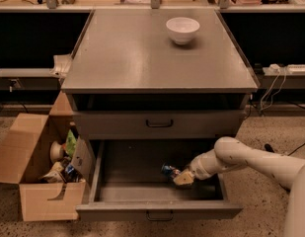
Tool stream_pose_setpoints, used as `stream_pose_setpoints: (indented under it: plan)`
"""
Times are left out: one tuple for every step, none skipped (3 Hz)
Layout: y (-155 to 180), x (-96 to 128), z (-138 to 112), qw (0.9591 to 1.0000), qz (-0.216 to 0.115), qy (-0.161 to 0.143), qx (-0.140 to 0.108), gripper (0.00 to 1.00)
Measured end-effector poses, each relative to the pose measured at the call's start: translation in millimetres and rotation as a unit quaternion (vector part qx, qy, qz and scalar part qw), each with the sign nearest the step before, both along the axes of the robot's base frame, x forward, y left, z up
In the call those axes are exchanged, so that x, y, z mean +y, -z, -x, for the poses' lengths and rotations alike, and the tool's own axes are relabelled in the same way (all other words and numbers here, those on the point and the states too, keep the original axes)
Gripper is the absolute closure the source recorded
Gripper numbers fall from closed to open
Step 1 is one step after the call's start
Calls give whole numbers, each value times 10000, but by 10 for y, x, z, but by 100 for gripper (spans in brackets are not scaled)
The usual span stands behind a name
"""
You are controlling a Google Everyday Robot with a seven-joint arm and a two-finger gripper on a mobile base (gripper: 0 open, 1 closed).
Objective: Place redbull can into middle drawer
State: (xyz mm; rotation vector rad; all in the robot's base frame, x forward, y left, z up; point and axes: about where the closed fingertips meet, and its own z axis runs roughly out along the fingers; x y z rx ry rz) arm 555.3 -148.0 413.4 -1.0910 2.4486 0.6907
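Observation:
The middle drawer (157, 212) of the grey cabinet is pulled open, with its dark handle on the front. My white arm reaches in from the right, and my gripper (180, 177) is low inside the drawer, right of its middle. The redbull can (168, 171), small, blue and silver, is at the gripper's left tip, tilted, just above the drawer floor. The gripper is opening, letting go of it. The drawer above (159, 124) is shut.
A white bowl (182, 30) stands on the cabinet top at the back right. An open cardboard box (38, 167) with several items sits on the floor left of the drawer. Cables and a power strip (285, 69) lie at the right.

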Motion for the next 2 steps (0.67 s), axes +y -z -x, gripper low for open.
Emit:
stream_pose_setpoints:
  plan:
    - [18,38,-34,9999,-141,-50,-22,0]
    - [-108,-1,-33,9991,-375,-102,-166,0]
